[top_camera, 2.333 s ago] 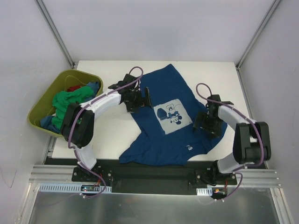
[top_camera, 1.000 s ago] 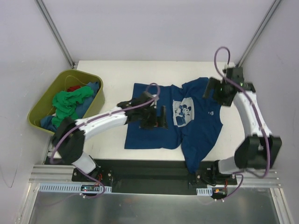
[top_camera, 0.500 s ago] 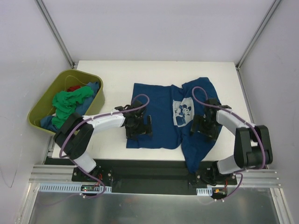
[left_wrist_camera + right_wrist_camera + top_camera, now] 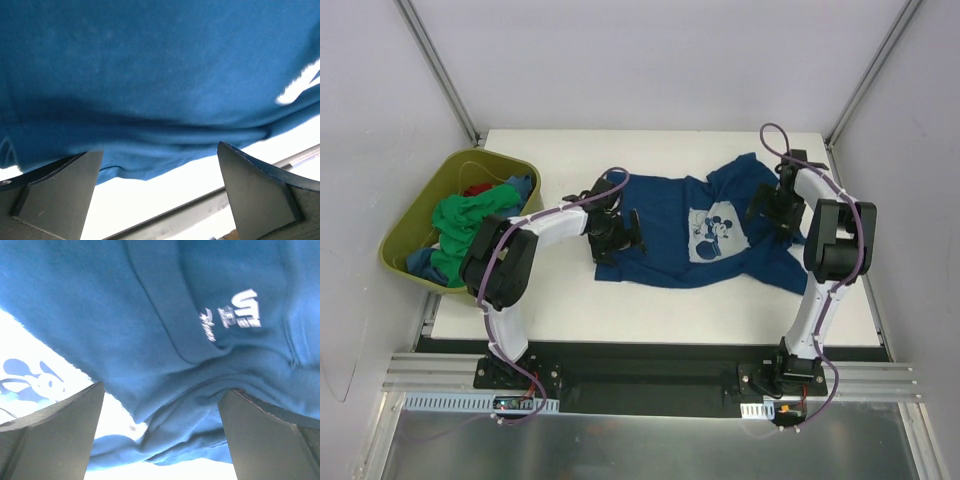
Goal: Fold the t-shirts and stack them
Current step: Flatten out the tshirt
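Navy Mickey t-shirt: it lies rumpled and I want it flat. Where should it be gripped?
Probably the navy t-shirt at its rumpled right side, from above: raised folds there give the open right gripper cloth to pinch; the left side lies flat.

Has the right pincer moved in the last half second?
Yes. The right pincer has moved away from the near edge of the table toward its far right corner, above the navy t-shirt.

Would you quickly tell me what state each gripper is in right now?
Left gripper: open, over the dark navy blue cloth t-shirt, holding nothing.
Right gripper: open, holding nothing.
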### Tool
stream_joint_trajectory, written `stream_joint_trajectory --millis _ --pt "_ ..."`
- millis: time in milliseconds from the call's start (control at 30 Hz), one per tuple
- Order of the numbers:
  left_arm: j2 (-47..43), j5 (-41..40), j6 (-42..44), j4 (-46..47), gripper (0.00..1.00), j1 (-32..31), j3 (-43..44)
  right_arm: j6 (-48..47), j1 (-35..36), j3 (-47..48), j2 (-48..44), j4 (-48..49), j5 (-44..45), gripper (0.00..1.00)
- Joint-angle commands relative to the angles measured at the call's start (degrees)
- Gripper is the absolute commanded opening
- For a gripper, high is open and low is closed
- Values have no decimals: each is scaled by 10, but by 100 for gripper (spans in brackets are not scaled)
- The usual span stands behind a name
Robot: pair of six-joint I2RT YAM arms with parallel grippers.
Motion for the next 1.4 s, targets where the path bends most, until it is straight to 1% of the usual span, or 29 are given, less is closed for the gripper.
stream_joint_trajectory --millis 0,33,67,100,133,167,200,233,300,367,500,600,633,667,700,733,767,800,900,933,1000,1100,1167,1200,1233,1300,1333,1367 --pt "-29 -21 47 5 99 2 8 -35 0 29 -40 -10 -3 97" --pt "-64 -31 46 3 99 2 -2 -35 2 9 -62 2 -4 97" --pt "-84 -52 46 2 99 2 -12 -49 3 -46 -85 7 -2 97" --pt "-105 -63 44 0 99 2 -40 -47 2 -73 -138 12 2 97" --pt "-148 -72 41 -1 99 2 -56 -45 2 -99 -164 18 9 97" --pt "-171 -87 39 -4 99 2 -72 -42 0 -133 -191 20 27 97" --pt "-190 -93 37 -7 99 2 -104 -41 -2 -184 -235 22 32 97" --pt "-225 -97 32 -9 99 2 -120 -37 -4 -212 -255 24 33 97" --pt "-252 -107 27 -14 99 2 -164 -28 -17 -270 -296 25 22 97" --pt "-277 -108 20 -19 99 2 -200 -27 -26 -290 -309 32 22 97" --pt "-279 -112 12 -20 99 4 -227 -25 -31 -286 -297 29 15 99" --pt "-253 -109 7 -19 99 11 -225 -28 -33 -251 -260 28 19 92" --pt "-248 -109 6 -19 99 12 -224 -28 -33 -227 -249 25 33 89" --pt "-244 -109 6 -19 98 13 -219 -31 -33 -218 -226 25 38 87" --pt "-235 -110 6 -19 95 13 -217 -33 -35 -206 -215 21 41 84" --pt "-230 -112 6 -19 91 15 -216 -35 -40 -197 -203 18 41 76" --pt "-226 -113 5 -19 87 15 -214 -35 -41 -182 -182 18 41 74" --pt "-217 -113 5 -19 81 16 -213 -35 -44 -178 -174 17 41 73" --pt "-199 -115 2 -18 68 18 -211 -35 -53 -165 -142 18 41 69" --pt "-195 -116 2 -17 65 18 -210 -35 -56 -163 -137 16 41 68" --pt "-180 -113 -2 -17 62 18 -209 -35 -57 -166 -130 18 40 66" --pt "-164 -119 -5 -12 62 18 -209 -35 -58 -173 -128 23 41 62" --pt "-151 -137 -4 -11 59 19 -203 -35 -58 -177 -129 28 41 56" --pt "-146 -134 2 -11 56 21 -200 -35 -58 -181 -129 28 32 49" --pt "-144 -131 3 -11 52 22 -195 -35 -58 -186 -129 29 29 44" --pt "-137 -129 -2 -8 50 22 -194 -35 -58 -201 -136 35 22 35" --pt "-134 -131 -5 -8 46 22 -194 -35 -58 -207 -139 36 23 33" --pt "-129 -133 -5 -7 44 22 -195 -34 -58 -212 -146 41 22 30"
